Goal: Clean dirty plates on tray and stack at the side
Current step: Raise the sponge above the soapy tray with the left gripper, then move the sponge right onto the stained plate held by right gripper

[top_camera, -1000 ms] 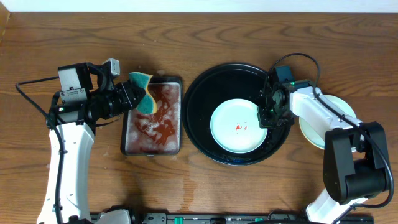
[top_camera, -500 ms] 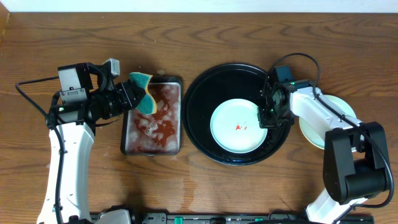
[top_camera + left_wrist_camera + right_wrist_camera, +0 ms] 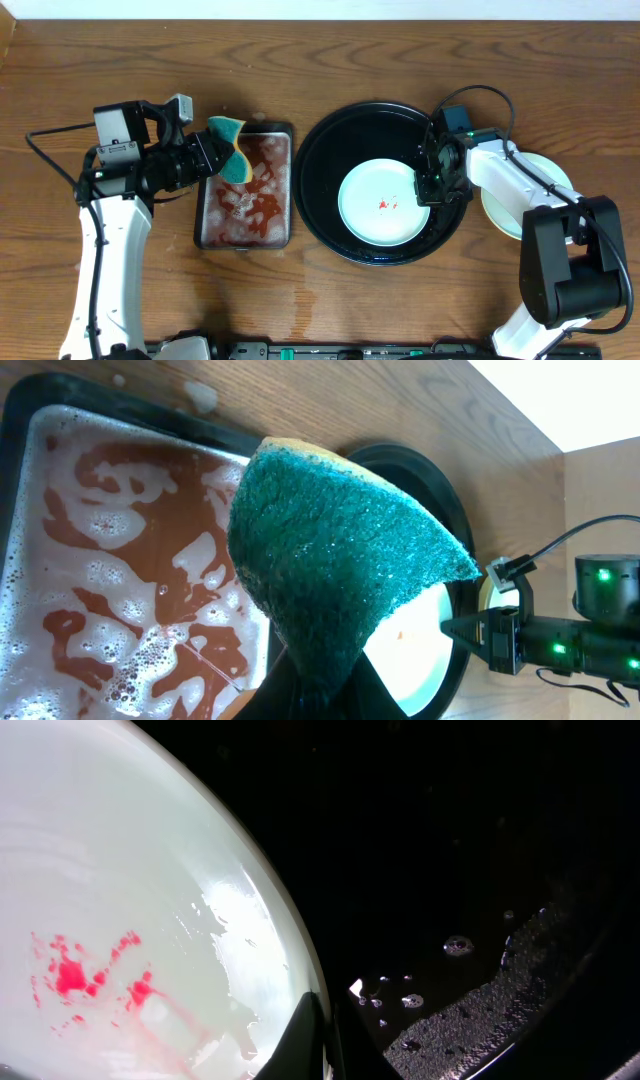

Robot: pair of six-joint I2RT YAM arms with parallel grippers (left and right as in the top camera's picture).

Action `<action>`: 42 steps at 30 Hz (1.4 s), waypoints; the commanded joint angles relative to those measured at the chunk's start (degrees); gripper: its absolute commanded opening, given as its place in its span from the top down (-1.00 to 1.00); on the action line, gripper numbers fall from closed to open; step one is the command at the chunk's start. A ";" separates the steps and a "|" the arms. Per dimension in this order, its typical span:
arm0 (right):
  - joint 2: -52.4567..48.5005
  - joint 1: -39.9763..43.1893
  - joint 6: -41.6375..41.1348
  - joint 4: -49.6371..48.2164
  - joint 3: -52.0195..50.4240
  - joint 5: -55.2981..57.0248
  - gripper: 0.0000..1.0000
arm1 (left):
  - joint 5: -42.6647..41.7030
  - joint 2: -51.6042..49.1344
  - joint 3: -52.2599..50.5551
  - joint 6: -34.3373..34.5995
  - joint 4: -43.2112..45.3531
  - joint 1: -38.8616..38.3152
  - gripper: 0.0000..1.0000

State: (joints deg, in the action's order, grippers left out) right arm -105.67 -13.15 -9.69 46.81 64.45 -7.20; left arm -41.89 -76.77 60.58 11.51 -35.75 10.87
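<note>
Left jaws clamp sponge (image 3: 232, 155); right jaws pinch smeared plate (image 3: 380, 203) rim in tray (image 3: 380, 125). Next, likely: carry sponge over, scrub.

Table: tray (image 3: 325, 150) centre-right, plate (image 3: 370, 215) in it. Pan (image 3: 245, 200) just left of the tray, sponge (image 3: 232, 150) over its rear-left corner. Second plate (image 3: 553, 168) right of the tray.

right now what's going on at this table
The left gripper holds a green sponge above the small tray of foamy red water. The right gripper is pinched on the rim of a pale plate with red smears, which lies in the big black tray. Another plate sits on the table beside that tray, partly hidden by the right arm.
</note>
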 commanded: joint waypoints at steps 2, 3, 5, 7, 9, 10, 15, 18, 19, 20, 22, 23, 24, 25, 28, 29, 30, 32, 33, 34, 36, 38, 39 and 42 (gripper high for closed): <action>-0.74 -0.44 -0.17 0.74 -1.51 1.38 0.98 | -0.72 -1.60 -0.37 -1.18 -0.09 -0.68 0.85; -0.74 -0.44 -0.17 0.76 -1.51 1.38 0.98 | 0.35 -1.97 -0.37 -1.18 -0.20 -1.16 0.85; -0.74 -0.44 -0.17 0.76 -1.51 1.38 0.98 | 4.59 -2.97 -0.37 -1.18 -0.72 -2.67 0.85; -0.74 -0.44 -0.17 0.79 -1.51 1.38 0.98 | 9.70 -4.17 -0.37 -1.18 -1.38 -4.44 0.85; -0.74 -0.44 -0.17 0.79 -1.51 1.38 0.98 | 15.21 -5.70 -0.37 -1.18 -1.77 -6.47 0.85; -0.74 -0.44 -0.17 0.79 -1.51 1.38 0.98 | 17.75 -6.54 -0.37 -1.16 -1.92 -7.52 0.86; -0.74 -0.44 -0.20 0.96 -1.53 1.36 0.97 | 32.41 -11.04 -0.35 2.84 -2.10 -12.81 0.86; -0.76 -0.44 -0.20 1.18 -1.51 1.38 0.98 | 39.50 -12.37 -0.20 4.24 -2.10 -15.82 0.86; -0.74 -0.44 -0.22 1.22 -1.51 1.36 0.98 | 40.72 -12.52 0.15 4.24 -2.36 -17.00 0.86; -0.74 -0.44 -0.66 1.25 -1.53 1.38 0.98 | 41.38 -12.55 0.63 4.22 -2.75 -18.05 0.85; -0.74 -0.46 -1.29 1.25 -1.53 0.98 0.97 | 41.48 -12.55 2.03 4.22 -3.41 -20.11 0.85; -0.74 -0.46 -1.62 1.25 -1.53 0.76 0.97 | 41.48 -12.55 2.89 4.24 -3.65 -21.24 0.86; -0.74 -0.46 -1.70 1.27 -1.53 0.66 0.98 | 41.44 -12.55 3.72 4.24 -3.87 -22.47 0.85; -0.74 -0.48 -2.01 1.36 -1.53 0.59 0.97 | 41.07 -12.55 4.48 4.26 -3.96 -23.78 0.86; -0.74 -0.83 -2.10 1.42 -1.53 -0.15 0.97 | 39.39 -12.55 5.57 5.46 -2.97 -28.39 0.86; -0.74 -1.11 -2.10 1.40 -1.53 -0.37 0.98 | 38.58 -12.57 5.57 6.29 -2.29 -29.92 0.86; -0.74 -1.38 -2.14 1.40 -1.53 -0.39 0.97 | 38.16 -12.72 5.55 7.21 -1.57 -31.41 0.85; -0.74 -2.23 -2.34 1.40 -1.53 -0.39 0.97 | 38.03 -13.14 5.55 9.97 0.28 -34.82 0.85; -0.74 -2.56 -2.32 1.40 -1.53 -0.39 0.98 | 38.03 -13.40 5.55 11.30 1.20 -36.17 0.85; -0.74 -2.89 -2.38 1.42 -1.53 -0.39 0.98 | 38.03 -13.68 5.55 13.16 2.10 -37.48 0.85; -0.74 -3.52 -2.56 1.42 -1.53 -0.39 0.98 | 37.79 -14.34 5.55 16.68 3.87 -39.89 0.85; -0.74 -4.00 -3.21 1.42 -1.53 -0.35 0.98 | 37.24 -15.15 5.55 20.17 5.60 -42.03 0.85; -0.74 -4.11 -3.69 1.40 -1.53 -0.37 0.98 | 36.33 -15.67 5.55 21.79 6.69 -43.04 0.86; -0.74 -4.22 -4.70 1.40 -1.53 -0.59 0.98 | 33.88 -17.77 5.55 25.81 10.27 -45.77 0.85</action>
State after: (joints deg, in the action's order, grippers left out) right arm -105.67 -16.10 -12.99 47.68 64.40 -6.42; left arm -5.76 -92.73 64.77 30.39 -27.00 -33.04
